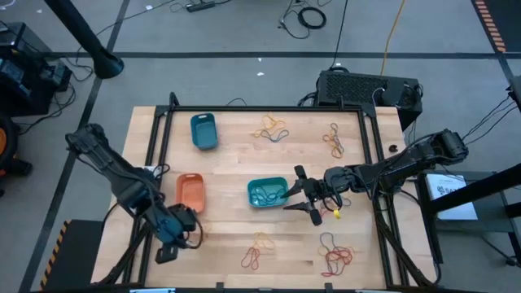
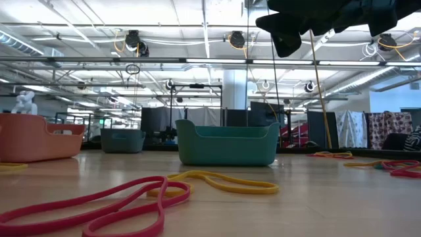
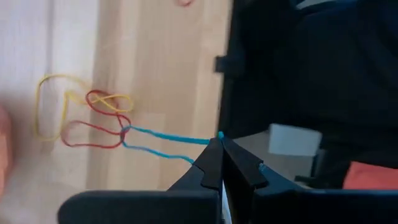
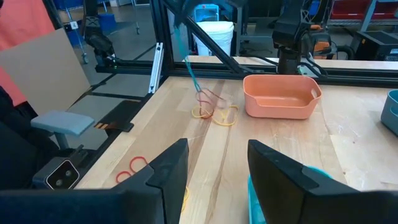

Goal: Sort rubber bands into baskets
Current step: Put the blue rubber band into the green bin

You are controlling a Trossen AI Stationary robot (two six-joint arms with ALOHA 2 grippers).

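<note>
Wooden tabletop (image 1: 228,220) framed by dark rails, with a workshop floor and cables around it. Three baskets sit on it: a blue basket (image 1: 203,131) toward the far left, an orange basket (image 1: 190,191) on the left, and a teal basket (image 1: 267,192) in the middle, which already holds a few blue-green bands.

Most sorting appears undone. Loose clusters of rubber bands (image 1: 273,130) lie near the far edge, and more lie at the near edge (image 1: 337,255), all outside the baskets.

Over the table's near left part, the left gripper (image 3: 219,149) is clenched on a blue band (image 3: 163,145), stretched taut and tangled with red and yellow bands on the wood. The right gripper (image 1: 303,195) hovers just beside the teal basket with its fingers spread, empty.

Bare wood between the baskets leaves room to move, but the left gripper sits near the rail.
</note>
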